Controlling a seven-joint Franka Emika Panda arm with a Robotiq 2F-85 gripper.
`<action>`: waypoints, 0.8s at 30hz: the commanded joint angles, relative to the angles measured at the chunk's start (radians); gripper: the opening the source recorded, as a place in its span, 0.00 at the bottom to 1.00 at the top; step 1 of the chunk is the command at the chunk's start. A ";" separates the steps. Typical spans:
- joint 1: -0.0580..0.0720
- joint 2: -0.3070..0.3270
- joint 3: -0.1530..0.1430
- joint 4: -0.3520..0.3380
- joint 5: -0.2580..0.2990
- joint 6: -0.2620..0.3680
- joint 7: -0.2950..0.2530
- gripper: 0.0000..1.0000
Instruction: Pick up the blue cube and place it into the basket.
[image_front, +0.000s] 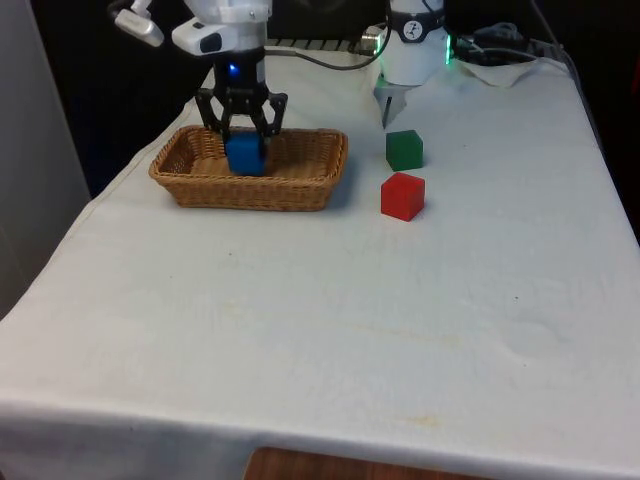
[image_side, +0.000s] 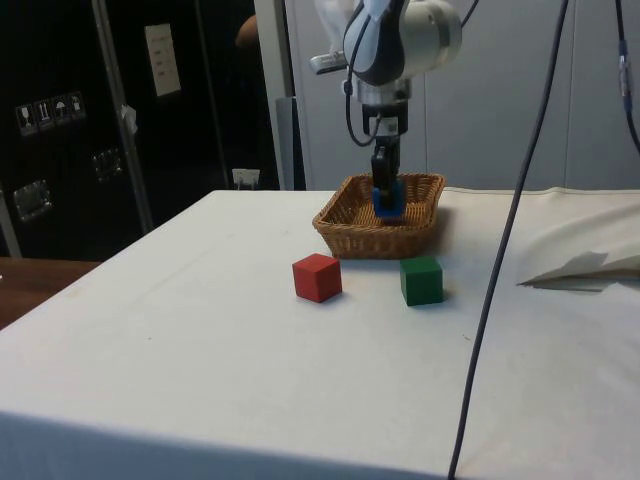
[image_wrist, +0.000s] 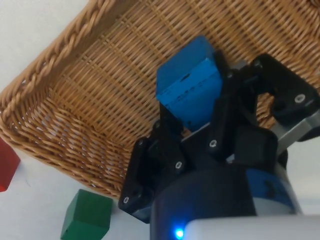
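Observation:
The blue cube (image_front: 245, 155) hangs low inside the woven wicker basket (image_front: 255, 190), which stands at the far end of the table on the front view's left. My gripper (image_front: 245, 138) is shut on the cube, one black finger on each side. From the side, the gripper (image_side: 385, 185) reaches straight down into the basket (image_side: 370, 240) with the cube (image_side: 388, 200) below its rim line. Through the wrist camera the cube (image_wrist: 187, 87) is tilted between the fingers (image_wrist: 170, 127) over the basket floor (image_wrist: 100, 90). I cannot tell whether the cube touches the floor.
A green cube (image_front: 404, 149) and a red cube (image_front: 403, 195) stand on the cloth just to the front view's right of the basket. Crumpled cloth and cables (image_front: 500, 55) lie at the far right corner. The white cloth stretches open towards the near edge.

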 joint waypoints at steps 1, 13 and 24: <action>-0.011 -0.005 0.018 -0.003 0.022 0.011 -0.025 0.03; 0.000 0.002 0.002 0.000 0.018 0.000 -0.031 0.27; 0.000 0.003 0.001 0.001 0.018 0.000 -0.031 1.00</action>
